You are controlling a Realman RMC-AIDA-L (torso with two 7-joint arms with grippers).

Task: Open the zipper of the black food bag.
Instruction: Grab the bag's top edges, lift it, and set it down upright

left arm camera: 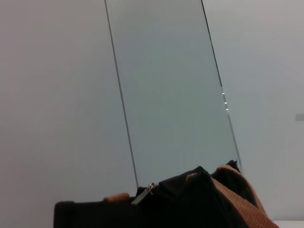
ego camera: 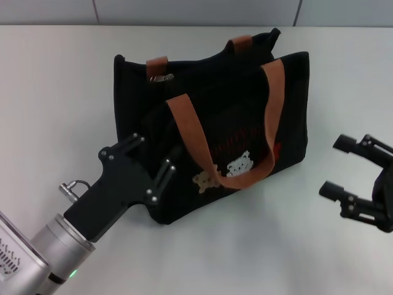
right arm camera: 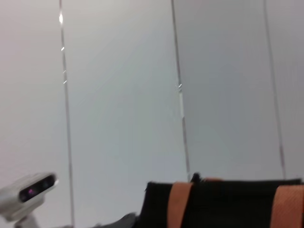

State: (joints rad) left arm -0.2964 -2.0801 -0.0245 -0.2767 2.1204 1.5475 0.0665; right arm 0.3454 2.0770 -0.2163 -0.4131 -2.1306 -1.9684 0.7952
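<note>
The black food bag (ego camera: 245,104) stands upright in the middle of the white table, bear pictures (ego camera: 239,165) facing me and brown strap handles (ego camera: 184,120) draped over its front. The zipper's silver pull (ego camera: 161,77) sits at the left end of the bag's mouth, by the rear handle; the left wrist view shows that pull (left arm camera: 146,192) too. My left gripper (ego camera: 153,152) is open, with its fingers at the bag's left front edge, about halfway up. My right gripper (ego camera: 333,166) hangs open to the right of the bag, apart from it. The bag's top edge (right arm camera: 223,204) shows in the right wrist view.
The white table (ego camera: 61,92) extends around the bag on all sides, and a grey panelled wall (ego camera: 196,11) runs along its far edge. In the right wrist view a white camera head (right arm camera: 28,192) shows to the left of the bag.
</note>
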